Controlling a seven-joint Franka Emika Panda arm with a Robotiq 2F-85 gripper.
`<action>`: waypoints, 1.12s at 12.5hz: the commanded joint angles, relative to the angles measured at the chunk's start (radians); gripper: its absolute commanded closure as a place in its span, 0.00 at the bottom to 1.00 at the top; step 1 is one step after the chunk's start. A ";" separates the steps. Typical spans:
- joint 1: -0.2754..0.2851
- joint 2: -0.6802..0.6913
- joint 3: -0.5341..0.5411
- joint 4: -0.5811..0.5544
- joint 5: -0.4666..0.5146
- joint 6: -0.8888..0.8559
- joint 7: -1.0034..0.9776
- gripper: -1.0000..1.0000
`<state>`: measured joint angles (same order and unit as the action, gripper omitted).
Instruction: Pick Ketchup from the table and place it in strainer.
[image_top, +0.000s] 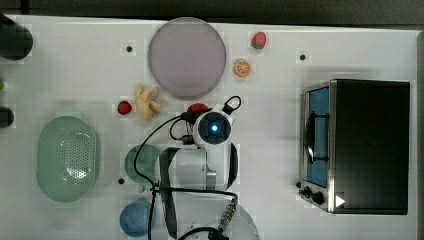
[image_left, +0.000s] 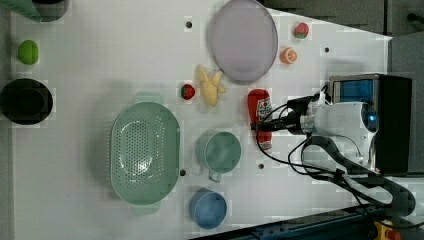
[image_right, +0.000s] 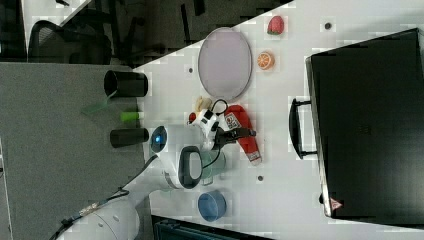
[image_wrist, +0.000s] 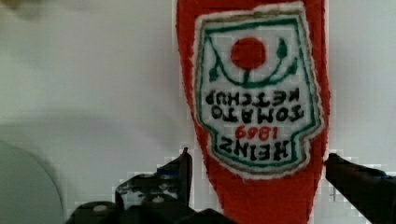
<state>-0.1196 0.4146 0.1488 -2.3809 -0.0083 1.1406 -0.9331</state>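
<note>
Ketchup (image_left: 260, 115) lies flat on the white surface (image_left: 100, 60), between the purple plate (image_left: 243, 40) and the green cup (image_left: 222, 152) in the left view, label up. In the wrist view the bottle (image_wrist: 261, 93) runs lengthwise between the two black fingers (image_wrist: 184, 170), one on each side of its red body with a gap showing on both sides. Tool (image_wrist: 257, 175) is spread wide and straddles the bottle, not clamped on it. In the left view the tool (image_left: 265, 125) sits over the bottle's narrow half, arm coming in from the left view's right. In the right view the tool (image_right: 240, 134) is at the bottle (image_right: 245, 130) too. In the top view only the bottle's red end (image_top: 197, 107) peeks out past the wrist.

Strainer (image_left: 145, 152) sits well apart from the bottle, toward the left view's left, nothing in it, perforated bottom visible. Blue cup (image_left: 208, 208) is near the green cup. Banana (image_left: 210, 86) and a strawberry (image_left: 188, 91) lie just beside each other near the plate. Second strawberry (image_left: 301, 30) and an orange slice (image_left: 288, 55) are past the plate's far side. Black oven (image_top: 360, 145) stands at the top view's right.
</note>
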 joint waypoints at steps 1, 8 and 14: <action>0.005 -0.003 -0.005 0.014 0.002 0.036 -0.041 0.29; 0.004 -0.191 -0.003 0.049 0.002 -0.200 0.001 0.39; 0.017 -0.472 0.024 0.197 0.008 -0.620 0.144 0.39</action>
<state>-0.1186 -0.0303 0.1584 -2.2324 -0.0001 0.5605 -0.8828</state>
